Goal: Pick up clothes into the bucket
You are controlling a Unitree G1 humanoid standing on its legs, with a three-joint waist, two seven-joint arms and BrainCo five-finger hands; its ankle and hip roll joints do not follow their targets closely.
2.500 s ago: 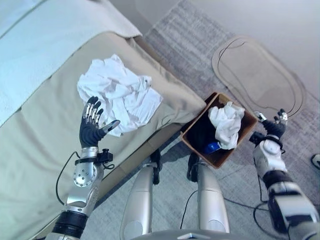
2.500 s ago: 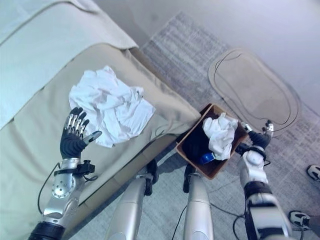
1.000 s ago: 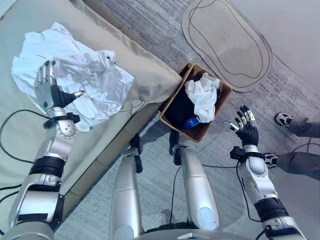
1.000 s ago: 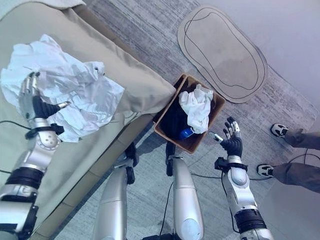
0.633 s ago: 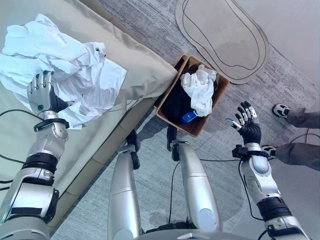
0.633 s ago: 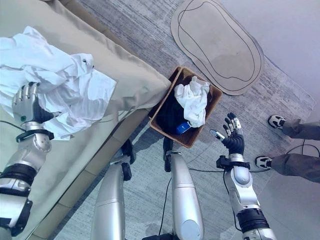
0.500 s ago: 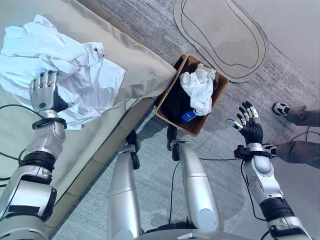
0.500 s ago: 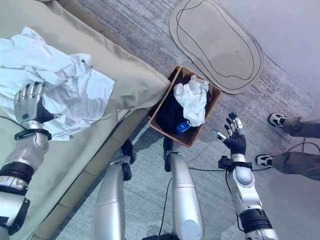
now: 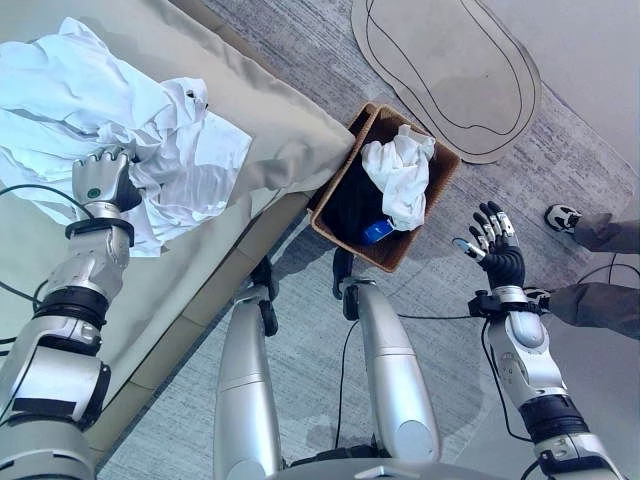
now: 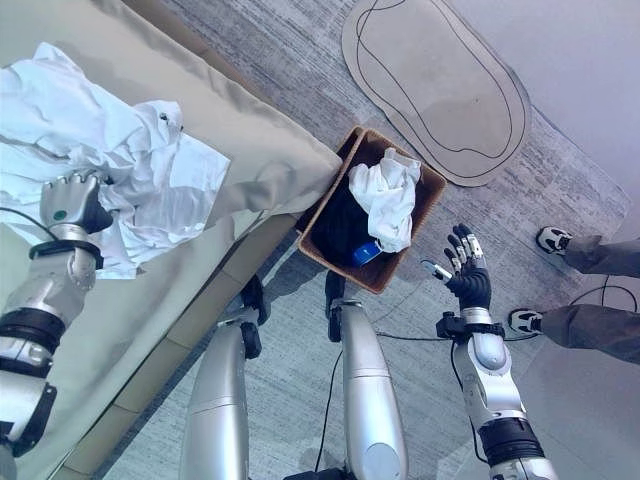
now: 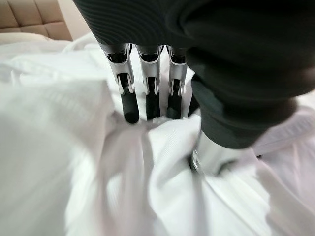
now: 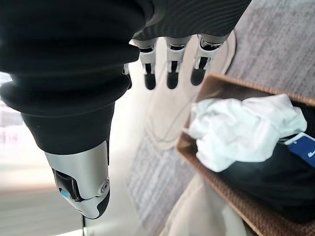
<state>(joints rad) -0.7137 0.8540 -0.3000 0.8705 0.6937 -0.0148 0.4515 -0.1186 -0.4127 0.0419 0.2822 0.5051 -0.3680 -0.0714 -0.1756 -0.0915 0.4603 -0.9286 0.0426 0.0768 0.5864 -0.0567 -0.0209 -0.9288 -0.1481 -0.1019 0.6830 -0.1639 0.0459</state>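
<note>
A crumpled pile of white clothes (image 9: 90,95) lies on the beige bed (image 9: 290,130). My left hand (image 9: 101,181) rests on the pile's near edge, back up. In the left wrist view its fingers (image 11: 146,93) curl down into the white cloth (image 11: 74,147), and the thumb pinches a fold. The brown bucket (image 9: 430,212) stands on the floor by the bed's corner. It holds a white garment (image 9: 400,175), a dark garment (image 9: 352,205) and a small blue thing (image 9: 377,232). My right hand (image 9: 495,255) hangs open over the floor, right of the bucket and apart from it.
An oval beige mat (image 9: 450,60) lies on the grey carpet beyond the bucket. A person's shoe (image 9: 563,215) and trouser leg (image 9: 600,300) are at the right edge, close to my right arm.
My left hand has dropped onto the white pile and its fingers have curled into the cloth. The right hand pulled back from the bucket earlier and stays open. The camera has shifted.
</note>
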